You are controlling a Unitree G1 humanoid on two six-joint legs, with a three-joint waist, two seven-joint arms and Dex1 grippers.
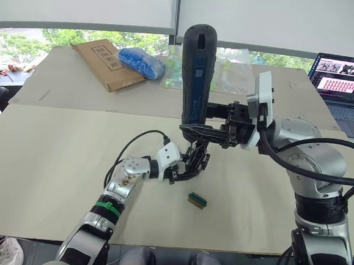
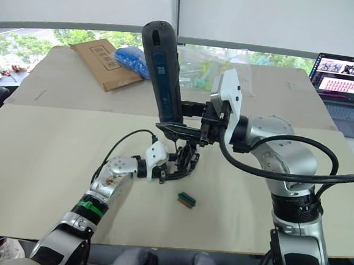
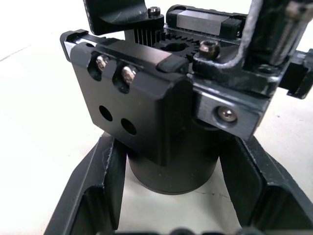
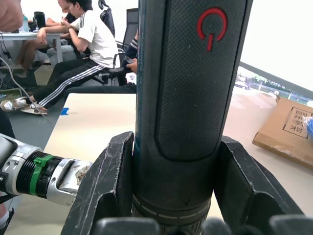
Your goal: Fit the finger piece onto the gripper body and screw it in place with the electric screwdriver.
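Your left gripper [image 1: 190,165] is pinching the gripper body [image 1: 197,160] between its fingers, steadying it upright just above the table [image 1: 52,159]. Above, your right gripper [image 1: 195,133] is clamping the electric screwdriver [image 1: 197,73] vertically, bit down for driving.

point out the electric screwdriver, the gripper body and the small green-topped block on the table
electric screwdriver [image 1: 197,73]: left eye view, middle of its black barrel
gripper body [image 3: 146,117]: left wrist view, front face of the black block
green-topped block [image 1: 197,200]: left eye view, its green top
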